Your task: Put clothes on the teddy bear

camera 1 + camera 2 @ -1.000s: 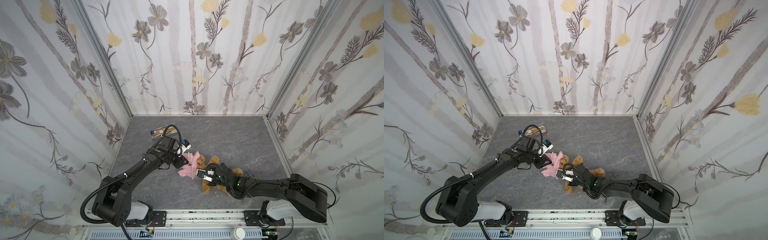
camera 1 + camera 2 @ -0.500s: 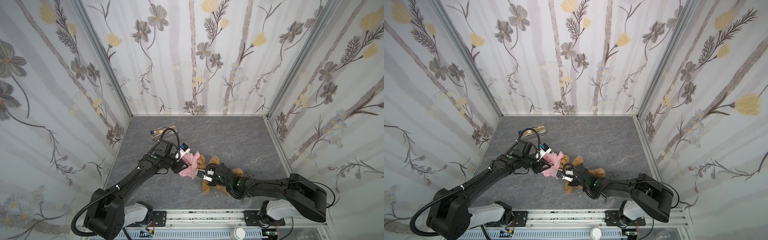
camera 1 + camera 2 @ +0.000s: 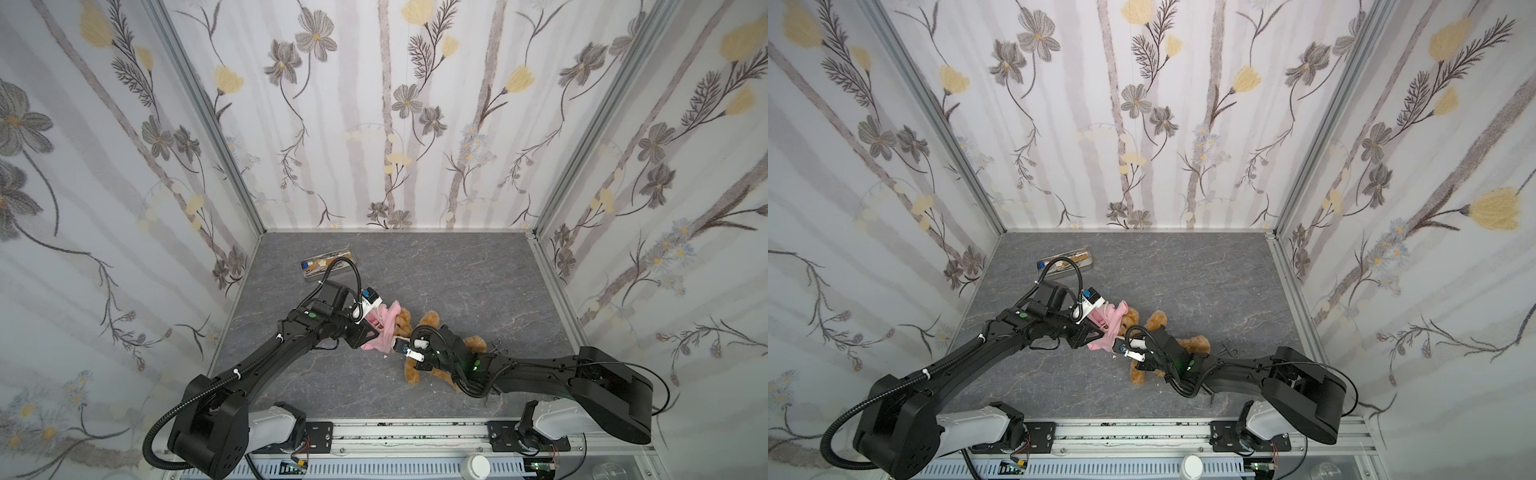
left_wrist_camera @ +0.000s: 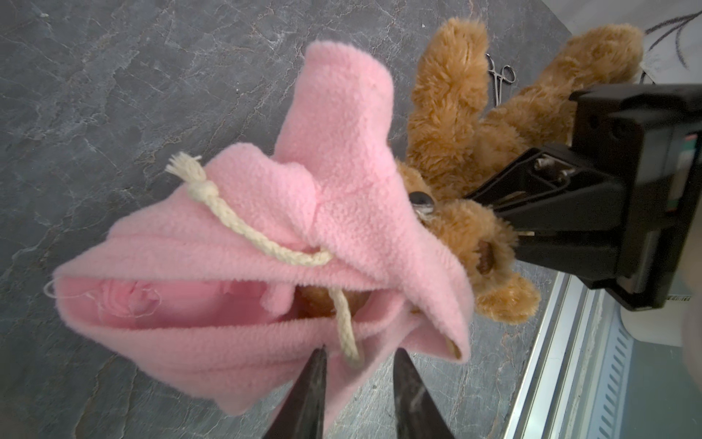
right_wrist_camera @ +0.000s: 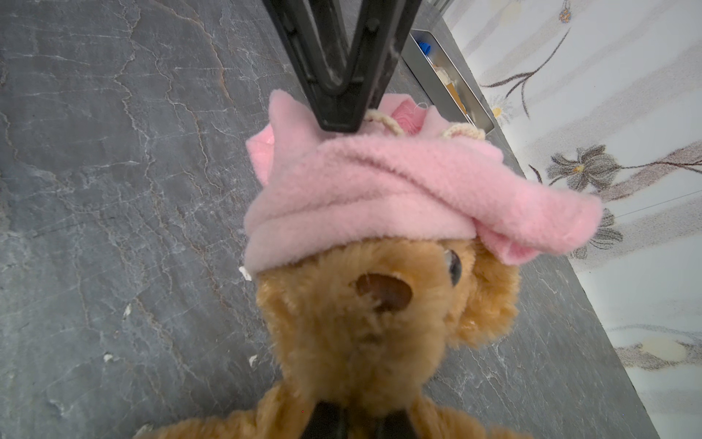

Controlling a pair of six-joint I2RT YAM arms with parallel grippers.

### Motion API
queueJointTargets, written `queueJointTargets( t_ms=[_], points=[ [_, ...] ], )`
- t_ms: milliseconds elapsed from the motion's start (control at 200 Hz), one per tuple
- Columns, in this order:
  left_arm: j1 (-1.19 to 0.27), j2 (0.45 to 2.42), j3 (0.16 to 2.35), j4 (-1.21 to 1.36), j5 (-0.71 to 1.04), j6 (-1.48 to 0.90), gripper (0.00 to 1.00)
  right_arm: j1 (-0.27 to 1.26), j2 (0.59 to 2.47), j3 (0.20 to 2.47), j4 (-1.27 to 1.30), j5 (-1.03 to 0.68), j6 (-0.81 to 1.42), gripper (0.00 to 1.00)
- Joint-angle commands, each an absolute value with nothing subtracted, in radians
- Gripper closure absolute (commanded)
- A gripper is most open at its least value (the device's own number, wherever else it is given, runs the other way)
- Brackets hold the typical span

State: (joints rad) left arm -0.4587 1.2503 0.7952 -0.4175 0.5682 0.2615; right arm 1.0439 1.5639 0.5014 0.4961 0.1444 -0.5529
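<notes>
The teddy bear [image 3: 412, 372] [image 3: 1138, 374], fluffy golden-brown, lies on the grey floor in both top views with its head to the left. A pink fleece shirt [image 3: 384, 328] [image 3: 1113, 326] with a cream cord is bunched over the top of its head [image 5: 380, 190], down to the eyes. My left gripper [image 4: 360, 351] [image 3: 368, 332] is part open at the shirt's hem beside the cord. My right gripper [image 5: 359, 422] [image 3: 402, 348] is shut on the fur under the bear's chin; its tips are buried in the fur. The bear's limbs [image 4: 448, 125] stretch away behind the head.
A metal tray [image 3: 328, 266] [image 3: 1065, 262] of small tools sits at the back left near the wall. Steel forceps [image 3: 498, 347] [image 3: 1229, 347] lie on the floor just right of the bear. Flowered walls close three sides; a metal rail runs along the front.
My left arm's elbow has swung forward while its gripper stays at the shirt, jaws still part open. The shirt, bear and right arm have barely moved.
</notes>
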Motion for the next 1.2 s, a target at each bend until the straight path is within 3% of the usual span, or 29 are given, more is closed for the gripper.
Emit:
queueJointTargets(
  t_ms=[0, 1199],
  points=[
    [-0.460, 1.254, 0.816, -0.391, 0.565, 0.242, 0.72, 1.045, 1.570, 0.514, 0.543, 0.148, -0.548, 1.00],
    [-0.461, 1.218, 0.760, -0.364, 0.560, 0.243, 0.90, 1.039, 1.588, 0.529, 0.531, 0.178, -0.534, 1.00]
  ],
)
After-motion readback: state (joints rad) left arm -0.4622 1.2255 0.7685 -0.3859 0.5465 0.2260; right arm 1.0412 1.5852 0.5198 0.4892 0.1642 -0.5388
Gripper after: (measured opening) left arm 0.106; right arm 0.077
